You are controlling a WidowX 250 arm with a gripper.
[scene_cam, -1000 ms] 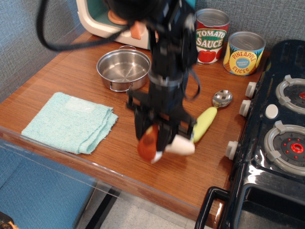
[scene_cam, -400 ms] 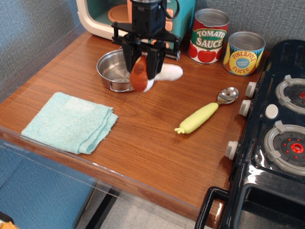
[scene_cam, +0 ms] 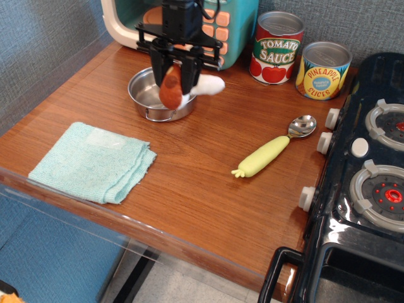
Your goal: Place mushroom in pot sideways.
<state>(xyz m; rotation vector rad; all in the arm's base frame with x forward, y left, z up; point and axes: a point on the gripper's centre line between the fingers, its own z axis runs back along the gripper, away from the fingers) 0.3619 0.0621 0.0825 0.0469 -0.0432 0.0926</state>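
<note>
The claw point(scene_cam: 178, 79) has shifted left, now above the pot point(scene_cam: 146, 96) near the tabletop's point(scene_cam: 202, 189) back edge, clamped on the sideways mushroom point(scene_cam: 171, 88); its stem overhangs the rim, hiding the pot's right side.

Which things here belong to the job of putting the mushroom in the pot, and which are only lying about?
For the job:
- mushroom, held sideways
- pot
- gripper, shut on the mushroom over the pot

Lying about:
- spoon
- cloth
- tomato sauce can
- pineapple can
- toy stove
</note>
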